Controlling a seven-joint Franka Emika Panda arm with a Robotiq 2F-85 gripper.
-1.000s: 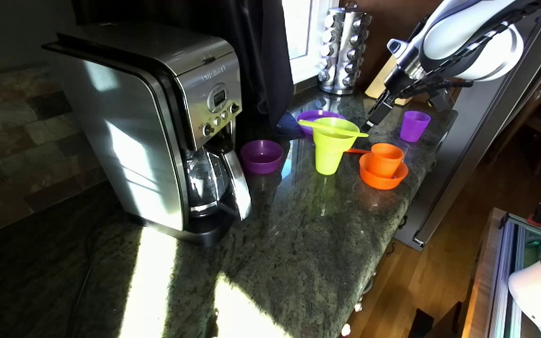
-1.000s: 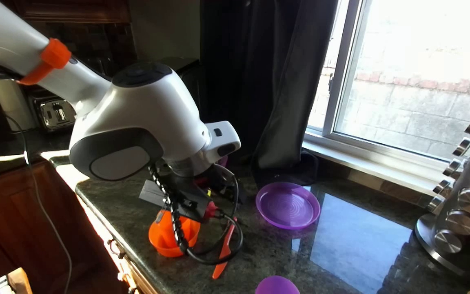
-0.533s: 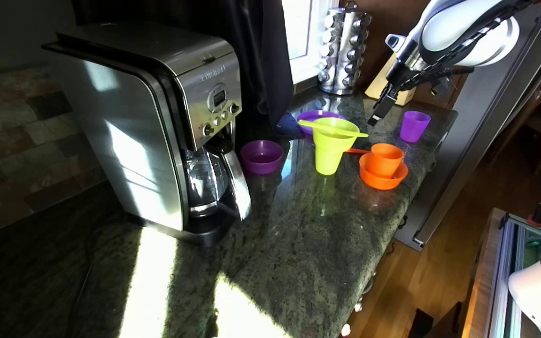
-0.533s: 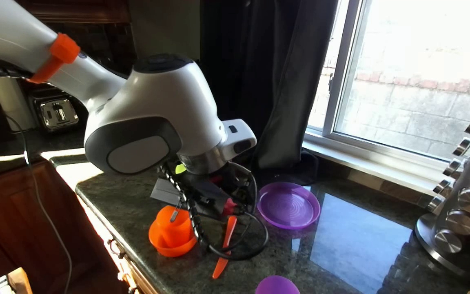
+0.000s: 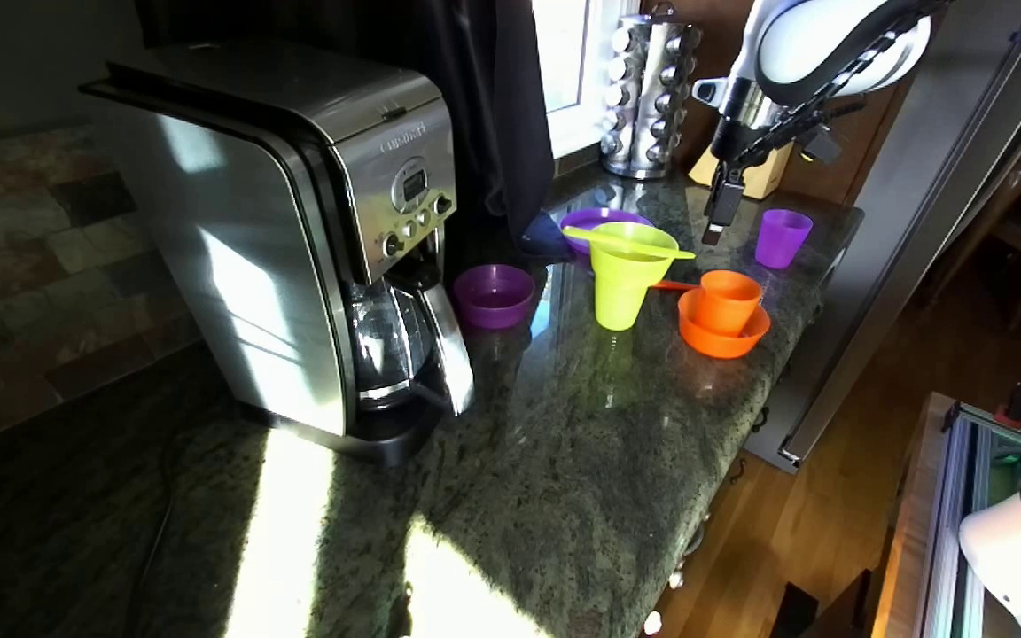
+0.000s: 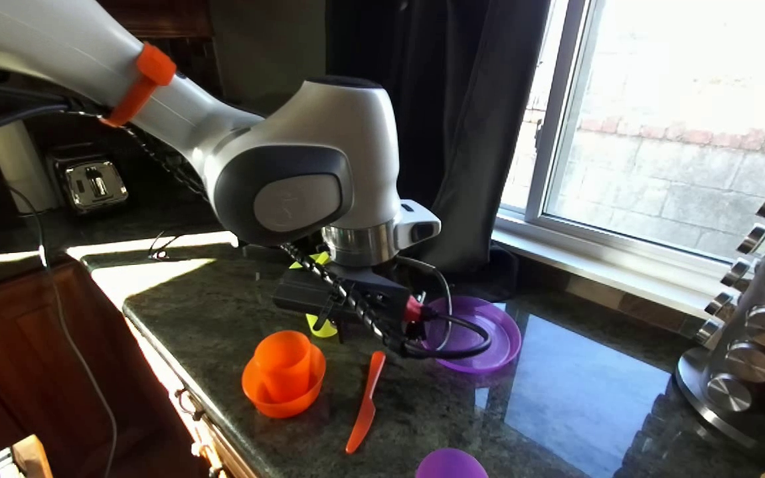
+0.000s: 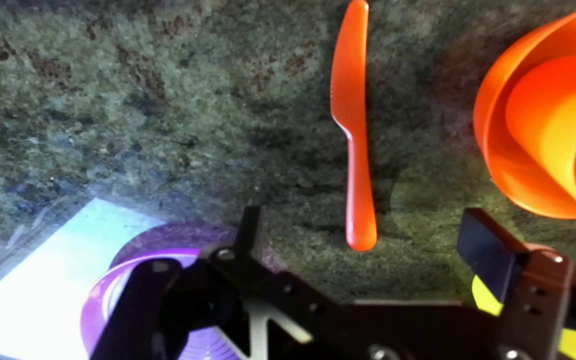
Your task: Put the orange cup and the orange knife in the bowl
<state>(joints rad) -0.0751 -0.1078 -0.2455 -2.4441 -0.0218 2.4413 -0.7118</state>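
Observation:
The orange cup [image 5: 727, 303] sits mouth up inside the orange bowl [image 5: 721, 344]. In an exterior view the cup [image 6: 284, 364] and bowl [image 6: 275, 407] stand near the counter's front edge. In the wrist view the cup [image 7: 543, 110] and bowl [image 7: 488, 125] are cut off at the right. The orange knife [image 6: 367, 401] lies flat on the counter beside the bowl; it is partly hidden behind the yellow cup in an exterior view [image 5: 674, 285]. My gripper [image 7: 363, 225] is open and empty above the counter, its fingers either side of the knife's handle end [image 7: 361, 220] in the wrist view.
A tall yellow cup [image 5: 621, 283] with a yellow knife [image 5: 630, 244] across it stands by the bowl. A purple plate [image 6: 469, 362], a purple cup [image 5: 783, 239], a purple bowl [image 5: 493, 297], a coffee maker [image 5: 298, 221], a spice rack [image 5: 643, 97] and a knife block [image 5: 767, 173] stand around.
My arm has moved away from over the bowl toward the purple plate, and the gripper has turned to point more steeply down. The cup, bowl and knife have not moved.

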